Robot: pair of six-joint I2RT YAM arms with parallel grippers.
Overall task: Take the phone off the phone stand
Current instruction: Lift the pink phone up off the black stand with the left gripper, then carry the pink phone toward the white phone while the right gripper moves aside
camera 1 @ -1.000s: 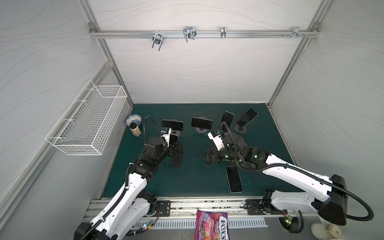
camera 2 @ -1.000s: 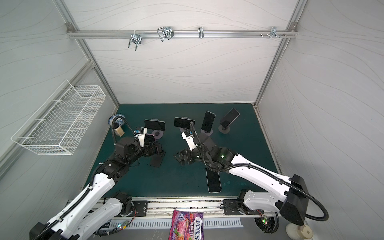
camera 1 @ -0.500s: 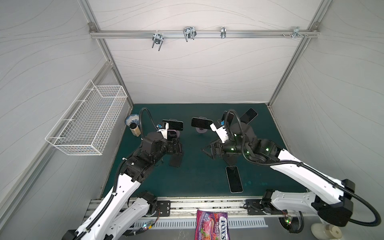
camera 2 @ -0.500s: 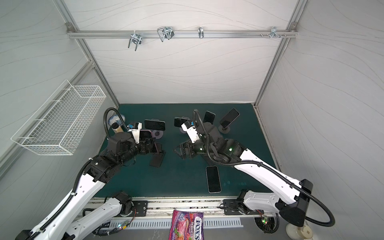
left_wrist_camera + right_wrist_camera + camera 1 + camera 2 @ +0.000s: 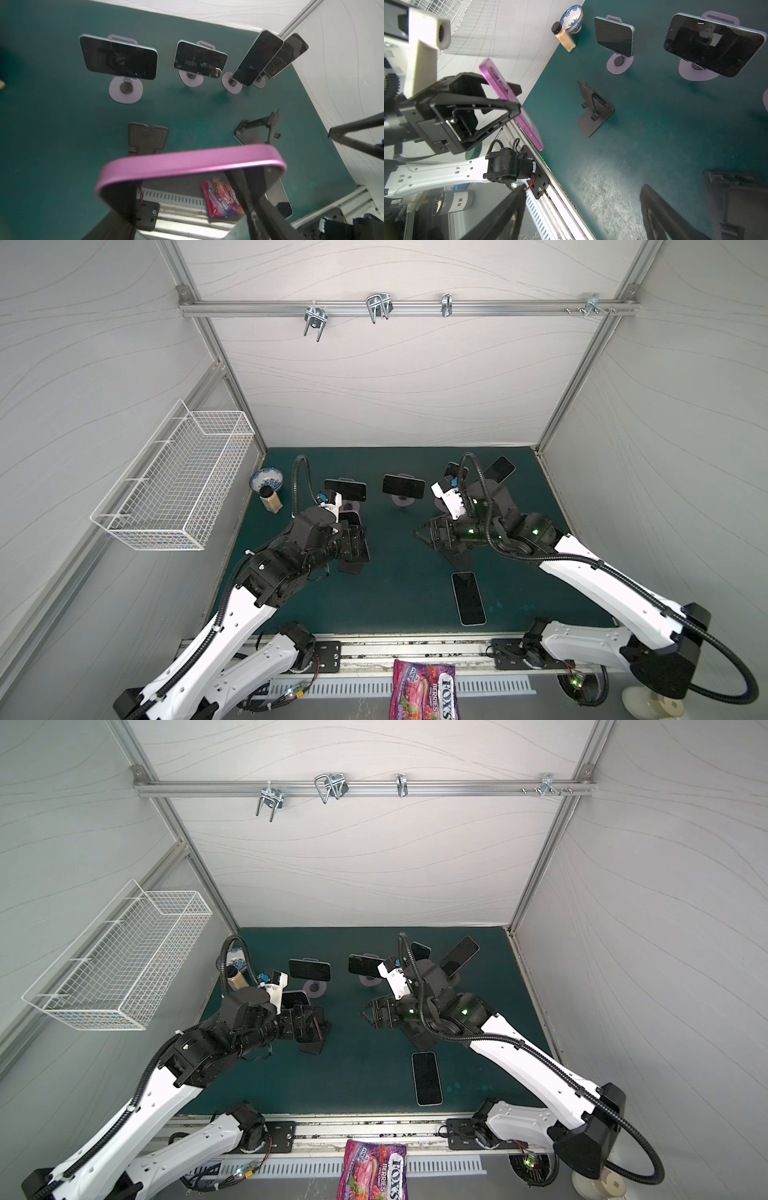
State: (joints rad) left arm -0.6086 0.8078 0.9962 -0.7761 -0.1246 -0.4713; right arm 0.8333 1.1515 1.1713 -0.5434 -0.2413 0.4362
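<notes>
left tool [image 5: 518, 99] grips narrow on the pink phone [image 5: 531, 128], held clear of the black stand [image 5: 593, 110]. we should swing it aside, keep it level, and lay it flat on the bench [image 5: 407, 597]; right tool [image 5: 422, 533] gapes empty, seemingly out of our way.

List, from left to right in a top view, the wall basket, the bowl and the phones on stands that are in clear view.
Wire basket → patterned bowl → left landscape phone → middle landscape phone → tilted phone at far right.
</notes>
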